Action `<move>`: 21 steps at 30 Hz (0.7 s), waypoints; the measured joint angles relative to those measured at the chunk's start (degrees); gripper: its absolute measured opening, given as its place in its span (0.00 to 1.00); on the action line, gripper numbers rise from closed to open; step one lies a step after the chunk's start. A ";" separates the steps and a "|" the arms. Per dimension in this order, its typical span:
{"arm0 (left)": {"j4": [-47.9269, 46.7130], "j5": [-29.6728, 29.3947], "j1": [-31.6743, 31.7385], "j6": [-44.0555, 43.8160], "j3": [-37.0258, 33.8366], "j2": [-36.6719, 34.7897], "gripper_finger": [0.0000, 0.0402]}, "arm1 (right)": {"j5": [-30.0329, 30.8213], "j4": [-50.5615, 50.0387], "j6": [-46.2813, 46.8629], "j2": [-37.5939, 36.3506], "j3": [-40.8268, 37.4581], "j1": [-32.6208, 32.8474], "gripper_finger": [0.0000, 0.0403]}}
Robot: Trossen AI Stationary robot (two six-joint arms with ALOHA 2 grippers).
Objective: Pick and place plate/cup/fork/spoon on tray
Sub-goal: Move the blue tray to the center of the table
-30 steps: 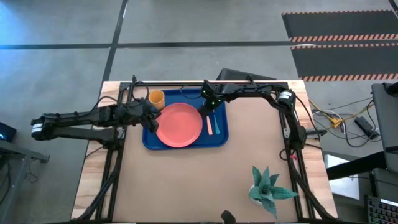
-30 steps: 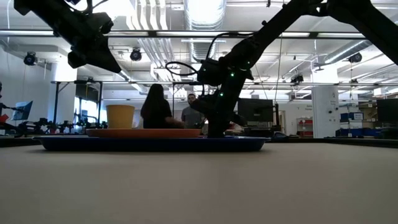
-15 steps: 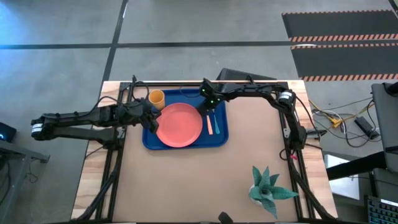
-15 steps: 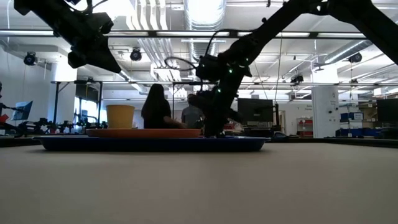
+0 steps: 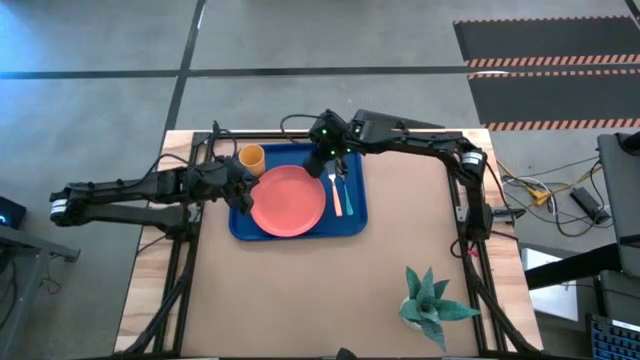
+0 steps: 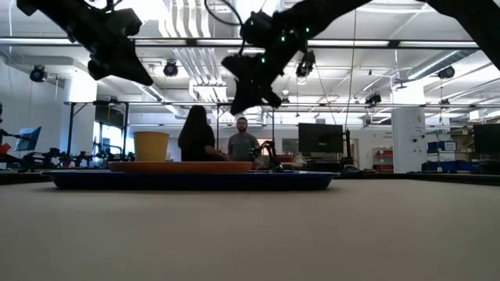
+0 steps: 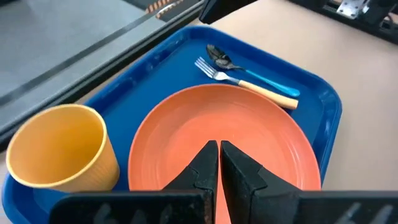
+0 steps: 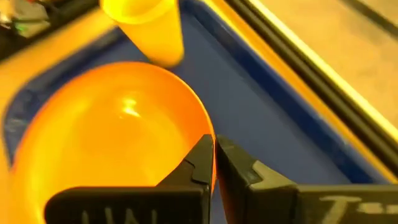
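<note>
Plant (image 5: 432,302) stands well apart from tray (image 5: 352,226), apparently obstructing nothing.

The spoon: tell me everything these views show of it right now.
The spoon is small, with a dark shiny bowl and a thin teal-blue handle that looks like plastic. It lies flat on the floor of the blue tray, beside the plate, alongside the fork; the two seem to touch near their heads. No gripper holds it: the right gripper hangs above the tray, clear of it.
</note>
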 joint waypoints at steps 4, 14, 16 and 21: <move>-0.32 0.00 0.01 2.78 1.14 -2.73 0.00 | 0.00 -1.22 -1.50 -1.42 3.61 0.78 0.02; -7.00 -2.14 0.00 5.36 9.14 -15.73 0.00 | -0.02 -12.16 -10.63 -3.05 21.12 5.39 0.02; -6.86 -2.18 0.00 5.36 9.82 -18.78 0.00 | 0.01 -13.77 -13.22 -3.07 24.76 6.42 0.02; -6.91 -1.91 0.02 5.80 8.96 -26.16 0.00 | 0.09 -16.49 -18.39 -3.13 31.81 9.10 0.02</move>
